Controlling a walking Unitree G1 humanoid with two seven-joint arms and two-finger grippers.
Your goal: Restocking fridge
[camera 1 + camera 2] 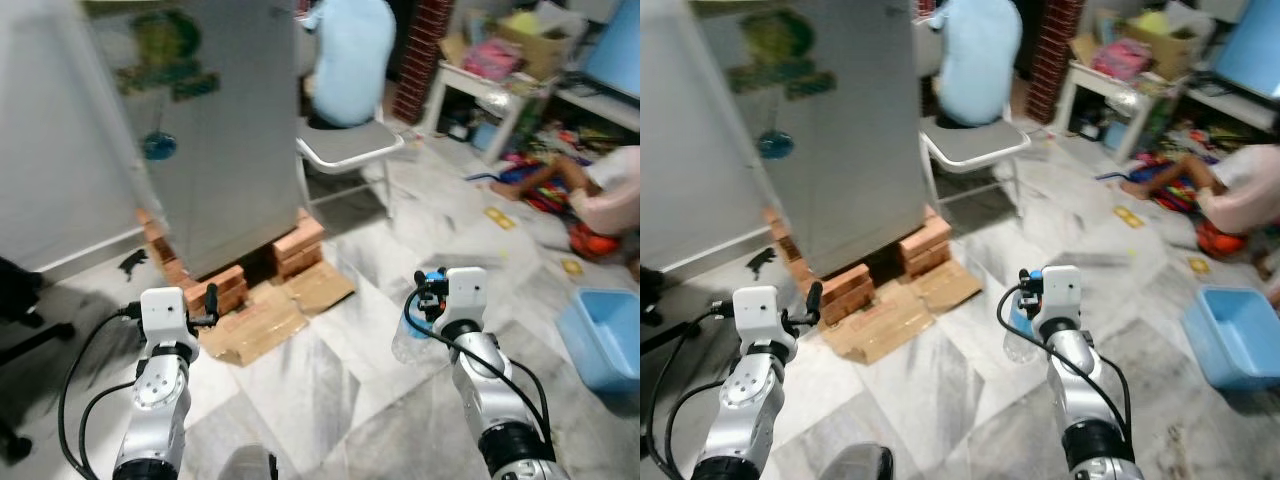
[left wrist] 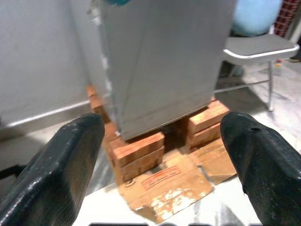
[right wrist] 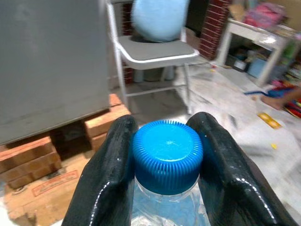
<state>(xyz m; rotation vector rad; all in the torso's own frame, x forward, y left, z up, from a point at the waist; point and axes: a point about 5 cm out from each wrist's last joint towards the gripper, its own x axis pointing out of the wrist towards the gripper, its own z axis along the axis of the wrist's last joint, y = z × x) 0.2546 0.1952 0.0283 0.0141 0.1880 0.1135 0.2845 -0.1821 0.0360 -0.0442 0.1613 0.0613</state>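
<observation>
A grey fridge [image 1: 215,130] stands raised on red bricks [image 1: 225,285], its door closed, with decorations on the front. My right gripper [image 3: 164,155] is shut on a clear plastic bottle with a blue cap [image 3: 167,155]; the bottle [image 1: 415,335] hangs low over the marble floor, to the right of the fridge. My left gripper [image 2: 160,155] is open, holds nothing, and points at the fridge's brick base; its arm [image 1: 165,320] is raised at the lower left.
Flattened cardboard [image 1: 285,305] lies before the bricks. A large light blue object sits on a folding chair [image 1: 350,145] right of the fridge. A person [image 1: 600,195] sits on the floor at the right among toys. A blue tub [image 1: 605,335] stands at the right.
</observation>
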